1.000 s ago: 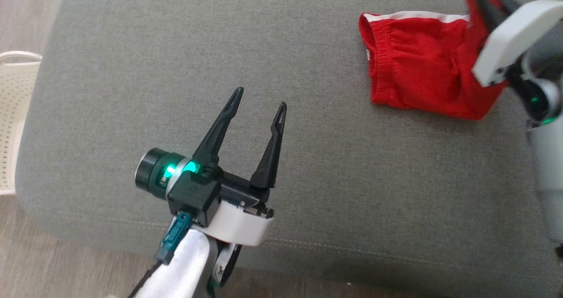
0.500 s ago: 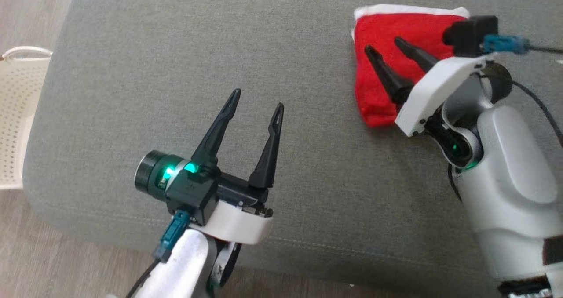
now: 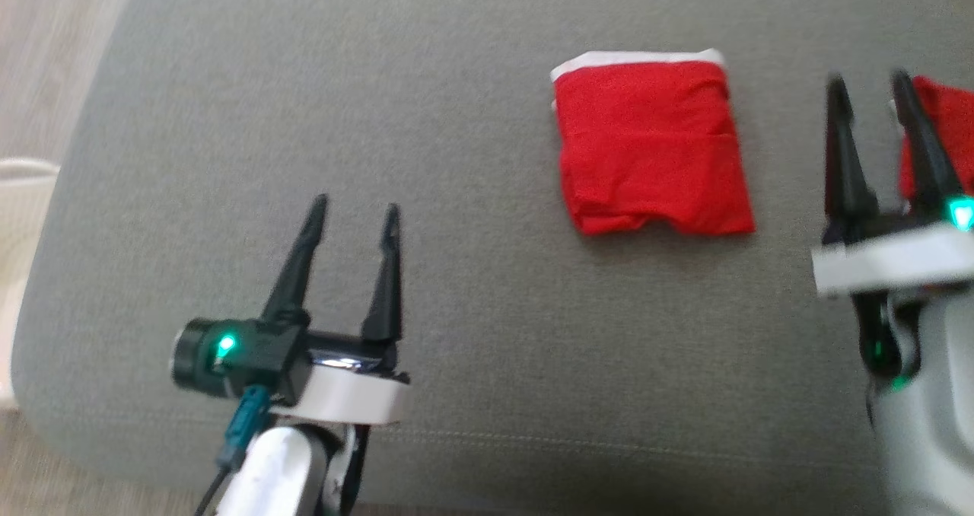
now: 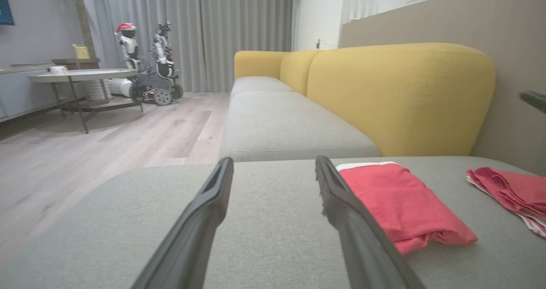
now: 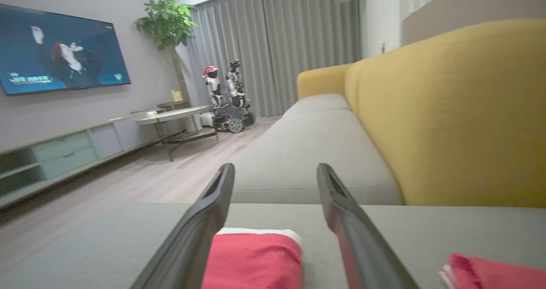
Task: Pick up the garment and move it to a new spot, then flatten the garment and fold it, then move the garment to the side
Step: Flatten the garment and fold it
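Head view from above: a folded red garment [image 3: 650,151] with a white band along its far edge lies flat on a gray sofa cushion [image 3: 487,348], right of the middle. The left gripper [image 3: 355,205] hangs over the cushion's near left part, well apart from the garment, its 2 dark fingers spread with nothing between them. The right gripper [image 3: 869,79] stands at the right edge, just beside the garment but not touching it, fingers likewise spread and empty. Behind those fingers a second red cloth [image 3: 943,128] lies at the frame's edge. A pale perforated basket [image 3: 14,219] sits on the floor off the cushion's left end.

Left wrist view: 1 finger crosses in front of the garment's near corner. Beyond stand a yellow sofa backrest [image 4: 401,97], a round table [image 4: 81,75], another robot [image 4: 145,67] and gray curtains [image 4: 213,33].

Right wrist view: the garment shows low between the fingers, partly hidden by 1 of them. A wall television [image 5: 59,52] and a potted plant [image 5: 166,20] stand at left.
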Available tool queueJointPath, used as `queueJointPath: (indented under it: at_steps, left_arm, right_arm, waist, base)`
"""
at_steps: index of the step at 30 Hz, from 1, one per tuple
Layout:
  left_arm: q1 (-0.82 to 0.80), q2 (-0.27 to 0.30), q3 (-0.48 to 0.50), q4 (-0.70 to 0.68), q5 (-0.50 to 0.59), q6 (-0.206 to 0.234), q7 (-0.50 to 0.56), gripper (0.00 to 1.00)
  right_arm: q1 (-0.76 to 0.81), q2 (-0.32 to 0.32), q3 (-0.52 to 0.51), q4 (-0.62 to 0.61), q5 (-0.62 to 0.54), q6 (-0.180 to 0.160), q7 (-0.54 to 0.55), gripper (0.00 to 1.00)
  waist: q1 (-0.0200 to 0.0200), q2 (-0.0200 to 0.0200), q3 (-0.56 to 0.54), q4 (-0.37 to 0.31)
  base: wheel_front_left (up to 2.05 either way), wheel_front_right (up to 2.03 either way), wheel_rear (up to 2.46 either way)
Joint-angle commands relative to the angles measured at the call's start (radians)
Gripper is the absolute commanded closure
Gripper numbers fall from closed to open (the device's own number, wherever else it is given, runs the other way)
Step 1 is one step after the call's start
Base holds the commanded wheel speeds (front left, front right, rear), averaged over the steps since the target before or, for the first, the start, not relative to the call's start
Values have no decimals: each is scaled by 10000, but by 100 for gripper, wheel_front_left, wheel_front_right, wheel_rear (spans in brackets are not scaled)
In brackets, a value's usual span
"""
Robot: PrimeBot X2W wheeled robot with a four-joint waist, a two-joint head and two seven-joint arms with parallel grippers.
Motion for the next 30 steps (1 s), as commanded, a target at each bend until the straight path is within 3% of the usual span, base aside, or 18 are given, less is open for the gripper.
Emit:
queueJointPath:
  at_steps: [1,5,17,30]
  left_arm:
    - [-148,60,430,-407,125,71,-51,0]
    - [358,133,775,-490,332,207,-51,0]
    - [1759,182,1035,-271,772,406,-51,0]
    - [1799,162,898,-133,967,609,-51,0]
  right_arm:
    - [131,37,173,-363,-294,63,-355,0]
    - [1195,362,-104,-159,-1213,63,-1295,0]
    - [3973,1505,-651,-1843,-2108,63,-1404,0]
    - [4291,1677,-706,-1841,-2299,63,-1406,0]
  waist:
    - [0,-1,-279,-247]
    - [0,-1,-642,-450]
    - [0,-1,-1599,-655]
    - [0,-1,-1767,-679]
  base:
    - [0,0,0]
    - [0,0,0]
    - [0,0,0]
    - [0,0,0]
